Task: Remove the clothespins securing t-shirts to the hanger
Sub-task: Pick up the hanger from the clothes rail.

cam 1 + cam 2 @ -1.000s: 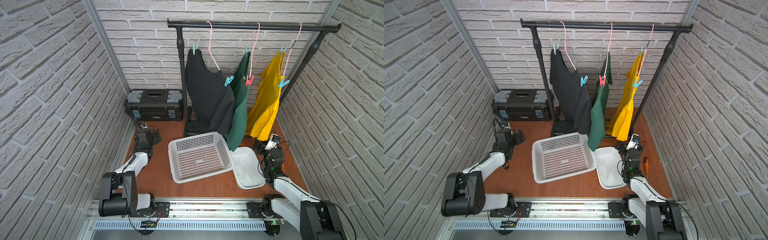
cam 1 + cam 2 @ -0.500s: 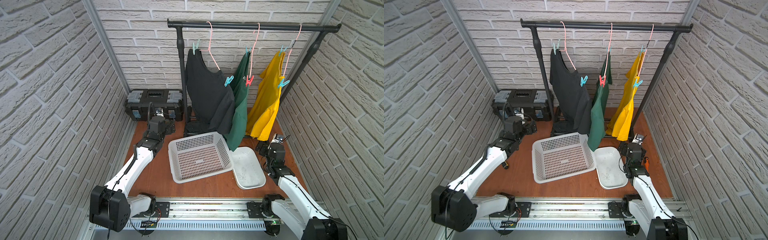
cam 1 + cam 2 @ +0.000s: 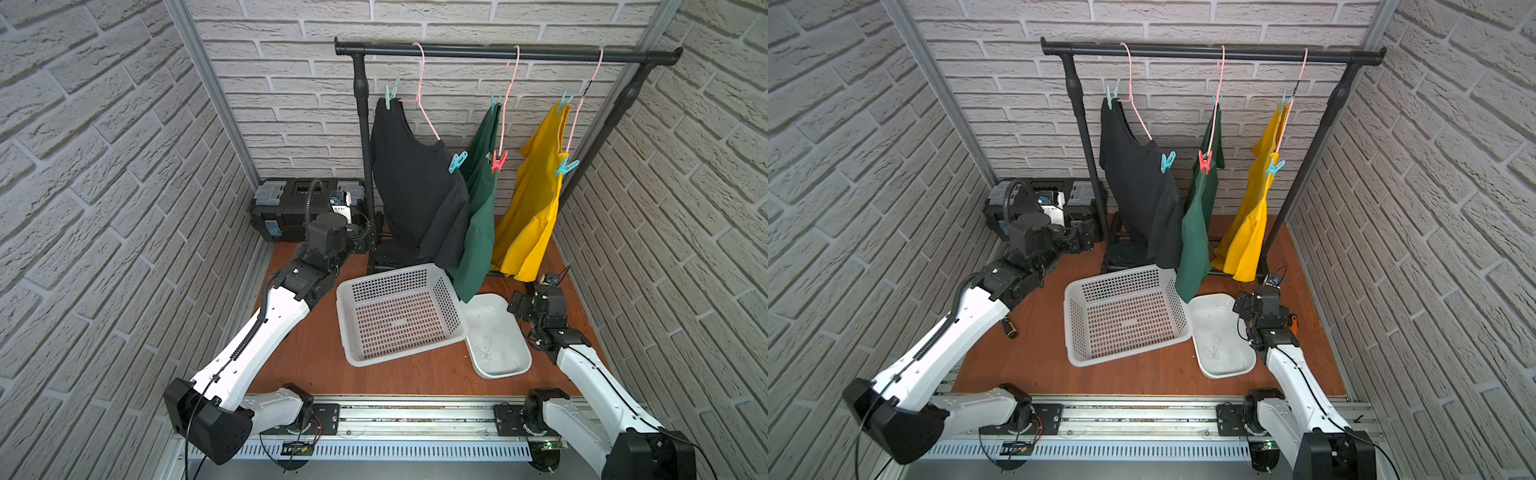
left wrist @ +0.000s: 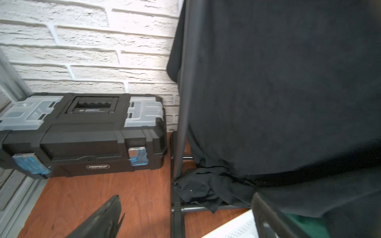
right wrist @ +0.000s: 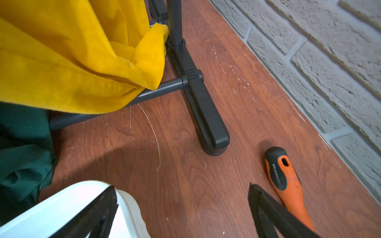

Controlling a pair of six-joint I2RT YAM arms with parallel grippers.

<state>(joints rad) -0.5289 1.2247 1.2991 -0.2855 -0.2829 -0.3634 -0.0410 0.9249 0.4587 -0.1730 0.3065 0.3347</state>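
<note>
Three t-shirts hang on pink hangers from a black rail (image 3: 498,53): black (image 3: 415,178), dark green (image 3: 480,208), yellow (image 3: 532,199). Teal clothespins (image 3: 390,94) (image 3: 457,161) pin the black one. A teal pin (image 3: 496,102) and a red one (image 3: 498,161) hold the green, and two teal pins (image 3: 565,101) (image 3: 566,167) hold the yellow. My left gripper (image 3: 361,239) (image 4: 186,208) is open and empty, raised by the rack's left post, facing the black shirt's hem. My right gripper (image 3: 519,307) (image 5: 182,190) is open and empty near the floor below the yellow shirt.
A white perforated basket (image 3: 399,311) and a white tray (image 3: 494,336) sit on the wooden floor below the shirts. A black toolbox (image 3: 282,208) stands at the back left. An orange-handled screwdriver (image 5: 286,181) lies beside the rack's right foot (image 5: 206,115). Brick walls close in on both sides.
My left arm has stretched forward from the left wall towards the rack's left post and the toolbox. My right gripper has sunk and drawn back slightly. Both have stayed open.
</note>
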